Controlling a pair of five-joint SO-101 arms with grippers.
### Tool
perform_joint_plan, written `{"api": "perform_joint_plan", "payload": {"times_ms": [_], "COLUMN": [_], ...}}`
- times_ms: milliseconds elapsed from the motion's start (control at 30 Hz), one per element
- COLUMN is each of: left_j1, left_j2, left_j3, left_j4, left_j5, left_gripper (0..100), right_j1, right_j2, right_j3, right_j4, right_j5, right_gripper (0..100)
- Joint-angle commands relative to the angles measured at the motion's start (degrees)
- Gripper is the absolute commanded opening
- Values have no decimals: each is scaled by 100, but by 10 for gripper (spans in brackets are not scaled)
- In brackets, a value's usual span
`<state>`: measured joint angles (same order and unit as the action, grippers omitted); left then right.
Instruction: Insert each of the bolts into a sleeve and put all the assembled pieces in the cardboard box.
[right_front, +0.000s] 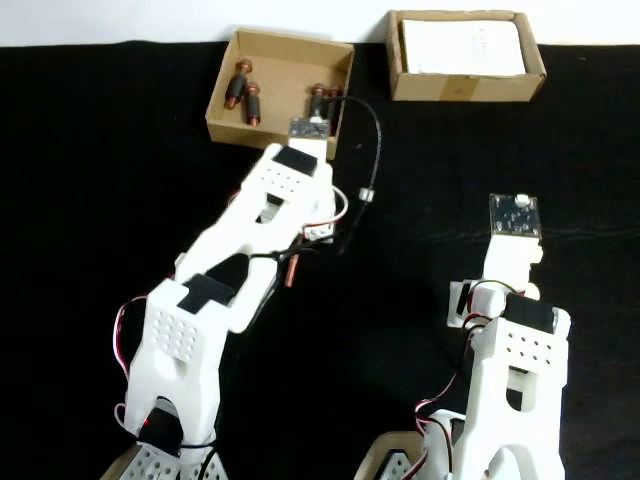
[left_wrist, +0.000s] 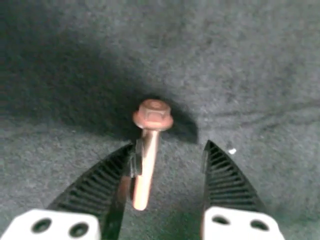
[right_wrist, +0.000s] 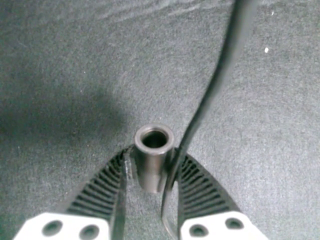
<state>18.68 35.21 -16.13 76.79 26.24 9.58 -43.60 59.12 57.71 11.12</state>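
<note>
Jaws, left gripper (left_wrist: 170, 145): wide apart, bolt (left_wrist: 148, 155) touching one finger, head pointing outward, over black cloth (left_wrist: 250, 60). Jaws, right gripper (right_wrist: 154, 154): clamped on sleeve (right_wrist: 150, 172), bore facing outward; black cable (right_wrist: 220, 75) just beside it.

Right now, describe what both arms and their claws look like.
Alike, one arm and the other arm have white plastic shells, black motor blocks, panels of small round holes and loose red, white and black wires. A thin black cable loops off one. The left claw and right claw have black ribbed fingers on white mounts with round holes.
</note>
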Motion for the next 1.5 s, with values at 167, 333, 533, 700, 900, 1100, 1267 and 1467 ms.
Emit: {"api": "perform_joint_plan", "payload": {"times_ms": [167,333,533,700,900,1100,1267,1467], "left_j1": [-286,-356,-321,-321,-31,330,470,488], "left_j2": [31,40,31,-365,-2255,-4901,-7204,-9578], "left_j3": [-145,-110,-145,-242,-224,233,1692,3785], "left_j4": [26,-360,-756,-563,492,914,35,-1415], "left_j5": [9,-334,-756,-958,-1213,-1213,-1213,-1213], "left_gripper": [123,37,9,9,9,9,9,10], "right_j1": [13,13,13,13,-453,-1657,-2615,-2835], "right_j2": [-198,-198,-198,-444,-2360,-4734,-6211,-5657], "right_j3": [-31,-31,-40,-268,-1130,-620,1305,2607], "right_j4": [-66,-66,-66,215,1543,1235,-541,-2993], "right_j5": [26,26,26,9,-712,-1354,-1714,-2233], "right_gripper": [7,7,7,7,7,7,7,7]}}
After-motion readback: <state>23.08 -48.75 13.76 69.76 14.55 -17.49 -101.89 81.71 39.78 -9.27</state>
